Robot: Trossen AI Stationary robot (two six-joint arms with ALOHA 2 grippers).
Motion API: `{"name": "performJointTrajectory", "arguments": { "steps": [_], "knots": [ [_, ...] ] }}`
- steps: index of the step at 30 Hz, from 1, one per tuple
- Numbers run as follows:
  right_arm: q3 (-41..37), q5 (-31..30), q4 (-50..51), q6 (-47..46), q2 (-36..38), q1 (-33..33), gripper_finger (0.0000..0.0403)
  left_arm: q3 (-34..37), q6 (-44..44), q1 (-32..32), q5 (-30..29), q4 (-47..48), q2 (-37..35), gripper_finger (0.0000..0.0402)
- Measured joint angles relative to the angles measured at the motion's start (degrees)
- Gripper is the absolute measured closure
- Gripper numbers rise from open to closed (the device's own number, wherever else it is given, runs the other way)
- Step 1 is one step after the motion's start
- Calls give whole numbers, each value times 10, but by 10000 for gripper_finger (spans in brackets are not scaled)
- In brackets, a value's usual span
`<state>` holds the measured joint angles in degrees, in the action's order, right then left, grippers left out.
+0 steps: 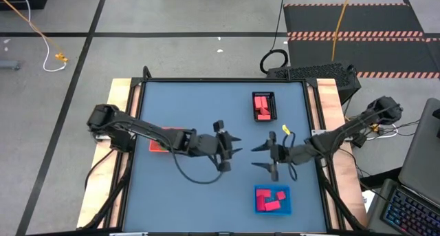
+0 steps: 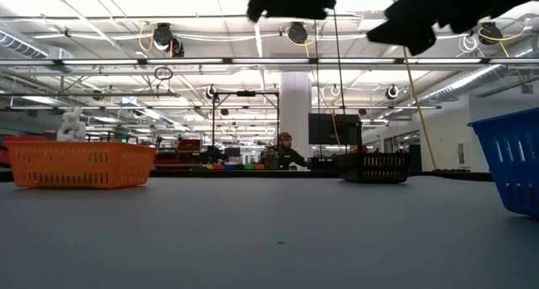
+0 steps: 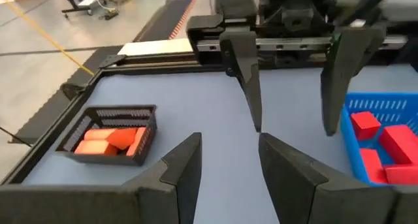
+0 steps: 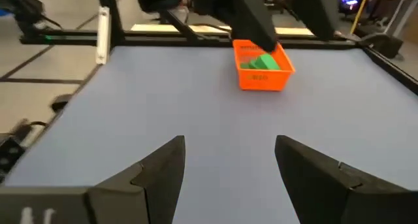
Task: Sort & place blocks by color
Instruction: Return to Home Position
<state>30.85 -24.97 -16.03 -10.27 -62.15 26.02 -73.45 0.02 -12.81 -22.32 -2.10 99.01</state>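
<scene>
Red blocks [image 1: 269, 199] lie in the blue bin [image 1: 289, 203], pink blocks [image 1: 262, 105] in the black bin [image 1: 263, 93], green blocks [image 4: 261, 62] in the orange bin [image 4: 260, 81]; no block seen loose on the table [image 1: 199, 105]. Left gripper [image 1: 234, 152] and right gripper [image 1: 256, 157] hover over mid-table, facing each other, jaws part open, holding nothing. Sorting judged complete. Blocks judged light, rigid, probably smooth and not fragile: grip across the two short flat faces, at mid-length

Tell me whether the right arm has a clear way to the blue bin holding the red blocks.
Probably yes. The right tool hangs open over bare table; the blue bin lies close by on its own side, nothing between them. The left tool is off to the other side.
</scene>
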Motion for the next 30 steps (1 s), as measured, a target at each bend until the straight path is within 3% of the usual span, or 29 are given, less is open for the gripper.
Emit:
{"name": "performJointTrajectory", "arguments": {
  "steps": [4,14,21,30],
  "knots": [
    [0,50,5,8,0,-55,172,131,-4,17,12,-122,-74,259],
    [0,148,38,37,36,-168,172,433,-39,101,131,-362,-278,300],
    [-3,176,181,24,111,-203,172,567,-74,129,163,-396,-394,324],
    [-122,175,194,-32,299,-208,172,695,-84,125,148,-419,-528,376]
  ]
}}
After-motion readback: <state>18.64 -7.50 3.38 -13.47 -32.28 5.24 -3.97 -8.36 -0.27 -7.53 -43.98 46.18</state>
